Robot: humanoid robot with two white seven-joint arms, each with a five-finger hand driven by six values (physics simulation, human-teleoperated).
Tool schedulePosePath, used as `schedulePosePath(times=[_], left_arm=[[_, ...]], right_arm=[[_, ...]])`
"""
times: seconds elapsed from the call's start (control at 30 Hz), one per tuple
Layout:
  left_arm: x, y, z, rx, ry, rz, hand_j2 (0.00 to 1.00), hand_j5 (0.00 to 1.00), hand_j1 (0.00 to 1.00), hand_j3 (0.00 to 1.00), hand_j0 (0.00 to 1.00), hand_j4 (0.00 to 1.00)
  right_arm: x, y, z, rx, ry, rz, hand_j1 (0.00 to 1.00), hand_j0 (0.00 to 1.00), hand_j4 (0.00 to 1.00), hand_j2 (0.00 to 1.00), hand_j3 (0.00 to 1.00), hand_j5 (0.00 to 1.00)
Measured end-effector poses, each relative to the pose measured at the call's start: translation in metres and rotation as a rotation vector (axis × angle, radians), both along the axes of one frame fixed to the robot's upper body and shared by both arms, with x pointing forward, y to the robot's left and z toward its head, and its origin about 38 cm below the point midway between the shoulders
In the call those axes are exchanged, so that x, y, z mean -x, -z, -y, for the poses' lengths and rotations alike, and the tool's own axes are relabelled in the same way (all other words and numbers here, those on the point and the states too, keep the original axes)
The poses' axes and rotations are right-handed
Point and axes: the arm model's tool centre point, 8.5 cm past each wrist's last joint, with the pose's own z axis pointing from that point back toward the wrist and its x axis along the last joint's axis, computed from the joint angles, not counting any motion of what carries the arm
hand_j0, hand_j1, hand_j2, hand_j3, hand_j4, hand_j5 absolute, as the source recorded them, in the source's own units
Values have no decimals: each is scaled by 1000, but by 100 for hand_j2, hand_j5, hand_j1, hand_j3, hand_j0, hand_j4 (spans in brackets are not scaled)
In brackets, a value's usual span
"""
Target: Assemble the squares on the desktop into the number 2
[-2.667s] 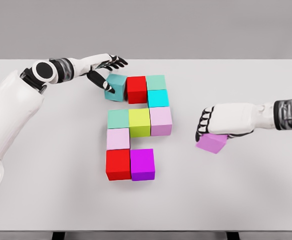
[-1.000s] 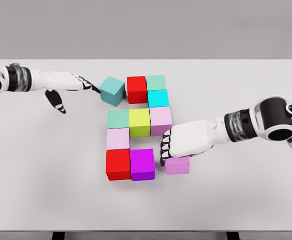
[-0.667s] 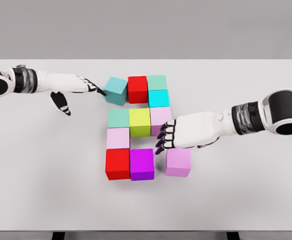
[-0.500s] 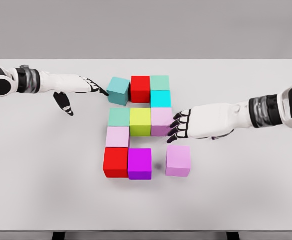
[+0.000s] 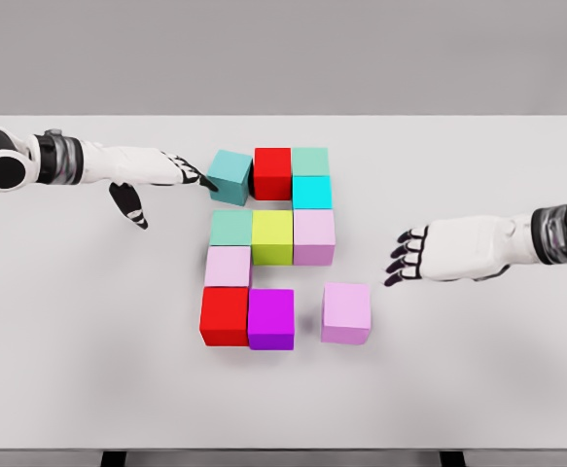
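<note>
Since half a second ago the right hand [image 5: 439, 255] has drawn back to the right, away from the block cluster, leaving the lilac cube [image 5: 346, 312] alone on the white tabletop [image 5: 478, 370]. Its fingers [image 5: 403, 258] are spread and relaxed, holding nothing, with the dark fingertips pointing left; the lilac cube lies below and to the left of them, clearly apart. That cube sits in the bottom row, to the right of the magenta cube [image 5: 271, 318] with a gap between them, and the red cube [image 5: 226, 315] is flush against the magenta one's left side. Above those, a pale pink cube [image 5: 229, 266] stands over the red one, and the middle row runs mint green cube [image 5: 231, 229], yellow-green cube [image 5: 272, 236], light pink cube [image 5: 313, 236]. Higher up, a cyan cube [image 5: 311, 192] sits over the light pink one, with a seafoam cube [image 5: 309, 161] above it and a second red cube [image 5: 272, 173] to its left. The teal cube [image 5: 230, 177] rests slightly turned at the top row's left end, against that red cube. The left hand [image 5: 152, 167] reaches in from the left, fingers stretched out with their tips touching the teal cube's left face, thumb hanging down free.
</note>
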Motion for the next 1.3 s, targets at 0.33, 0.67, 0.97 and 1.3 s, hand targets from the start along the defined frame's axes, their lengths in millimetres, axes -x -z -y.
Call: schedulePosePath(times=[0.33,0.67,0.97,1.3], left_arm=[[-9,-9,-9,75,-59,-4,100,100,100,100,100,100],[-34,-23,-2,140,-263,15,100,100,100,100,100,100],[-47,-16,26,188,-356,16,100,100,100,100,100,100],[-51,8,49,164,-395,-26,93,93,93,93,93,93]], right_arm=[[5,17,-7,44,-33,-15,100,100,100,100,100,100],[8,27,-25,30,-76,-37,100,100,100,100,100,100],[9,32,-39,18,-108,-48,100,100,100,100,100,100],[5,23,-40,19,-111,-24,100,100,100,100,100,100]])
